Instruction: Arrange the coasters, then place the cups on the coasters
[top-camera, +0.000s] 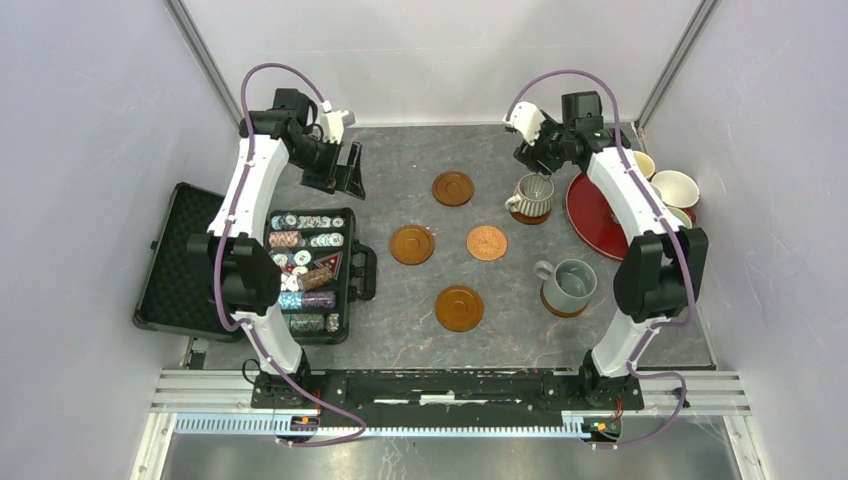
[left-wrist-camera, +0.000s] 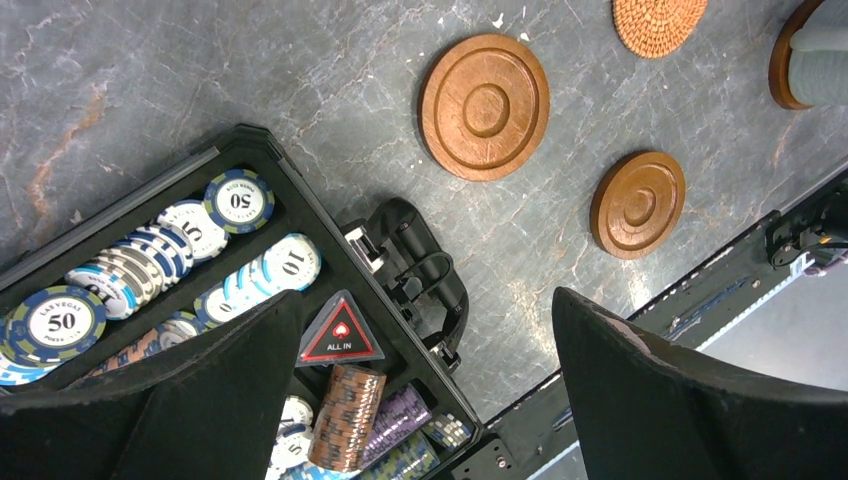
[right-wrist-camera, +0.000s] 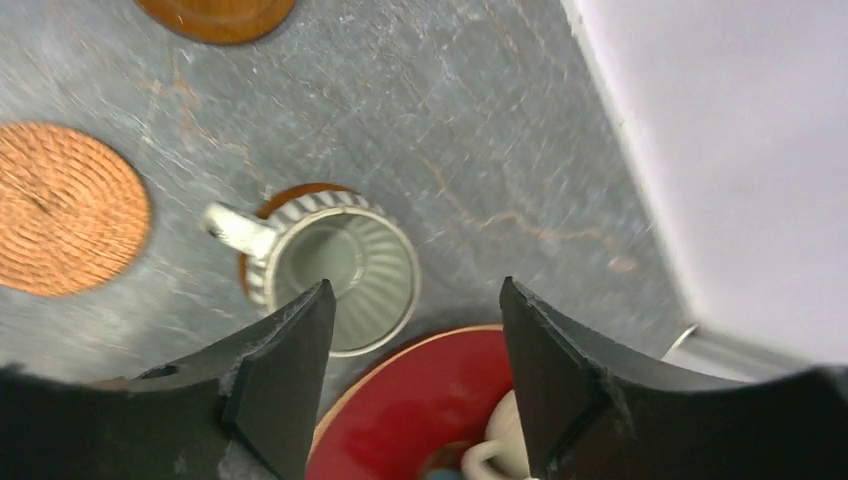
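Observation:
Three plain brown coasters (top-camera: 453, 188) (top-camera: 412, 244) (top-camera: 459, 308) and a copper-orange patterned coaster (top-camera: 487, 242) lie bare mid-table. The ribbed grey-white cup (top-camera: 531, 196) stands on a dark coaster, and so does the grey-blue cup (top-camera: 570, 285). My right gripper (top-camera: 536, 163) hovers just above and behind the ribbed cup (right-wrist-camera: 345, 270), open (right-wrist-camera: 416, 288), with nothing between its fingers. My left gripper (top-camera: 345, 170) hangs wide open (left-wrist-camera: 425, 298) at the back left, holding nothing, with two coasters (left-wrist-camera: 485, 107) (left-wrist-camera: 637, 203) ahead of it. Other cups (top-camera: 675, 188) sit at the far right.
A dark red round tray (top-camera: 598, 215) lies right of the ribbed cup, with a cream cup (right-wrist-camera: 505, 440) on it. An open black case of poker chips (top-camera: 310, 270) takes up the left side, its lid (top-camera: 175, 260) laid flat. White walls enclose the table.

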